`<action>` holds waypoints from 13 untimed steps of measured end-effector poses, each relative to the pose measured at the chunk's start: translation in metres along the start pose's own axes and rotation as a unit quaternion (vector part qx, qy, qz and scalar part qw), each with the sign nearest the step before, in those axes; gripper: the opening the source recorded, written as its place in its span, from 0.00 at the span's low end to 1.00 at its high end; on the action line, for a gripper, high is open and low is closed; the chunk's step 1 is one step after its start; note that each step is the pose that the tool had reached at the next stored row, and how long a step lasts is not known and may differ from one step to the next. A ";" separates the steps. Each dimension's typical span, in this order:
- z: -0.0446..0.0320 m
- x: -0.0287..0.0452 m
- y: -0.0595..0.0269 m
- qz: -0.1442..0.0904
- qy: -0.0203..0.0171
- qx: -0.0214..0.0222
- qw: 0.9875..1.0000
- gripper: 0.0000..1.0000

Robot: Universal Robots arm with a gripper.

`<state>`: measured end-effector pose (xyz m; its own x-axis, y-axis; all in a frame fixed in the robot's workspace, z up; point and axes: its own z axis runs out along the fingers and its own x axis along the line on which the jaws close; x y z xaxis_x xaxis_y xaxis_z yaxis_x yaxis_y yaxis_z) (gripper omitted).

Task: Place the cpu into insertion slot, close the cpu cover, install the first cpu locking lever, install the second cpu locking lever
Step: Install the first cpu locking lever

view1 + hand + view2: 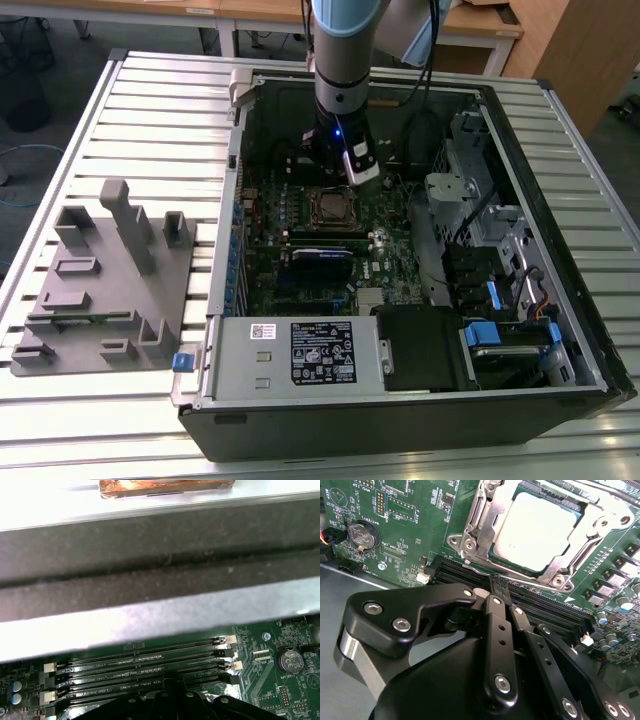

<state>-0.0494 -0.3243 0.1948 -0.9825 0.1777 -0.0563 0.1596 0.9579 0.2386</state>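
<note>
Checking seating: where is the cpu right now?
In the second wrist view the cpu lies framed by the cpu cover, next to the memory slots, just beyond the gripper.

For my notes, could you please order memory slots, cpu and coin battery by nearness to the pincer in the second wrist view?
1. memory slots, at the pincer.
2. cpu, just beyond the slots.
3. coin battery, farthest, off sideways.

Matt metal cpu [535,527], shiny cpu cover [594,529] (metal)
</note>
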 end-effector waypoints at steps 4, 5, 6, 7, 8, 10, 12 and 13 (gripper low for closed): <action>0.0003 -0.0002 0.0009 0.001 -0.001 0.001 1.000 0.11; 0.0004 -0.0002 0.0012 0.002 -0.001 0.002 1.000 0.11; 0.0005 -0.0003 0.0015 0.002 -0.001 0.002 1.000 0.11; 0.0006 -0.0003 0.0018 0.002 -0.001 0.003 1.000 0.11; 0.0007 -0.0004 0.0021 0.002 -0.001 0.003 1.000 0.11; 0.0009 -0.0005 0.0027 0.002 -0.001 0.004 1.000 0.11; 0.0010 -0.0007 0.0034 0.003 -0.002 0.005 1.000 0.11; 0.0012 -0.0008 0.0037 0.003 -0.002 0.006 1.000 0.11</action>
<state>-0.0479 -0.3207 0.1946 -0.9812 0.1840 -0.0584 0.1663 0.9594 0.2279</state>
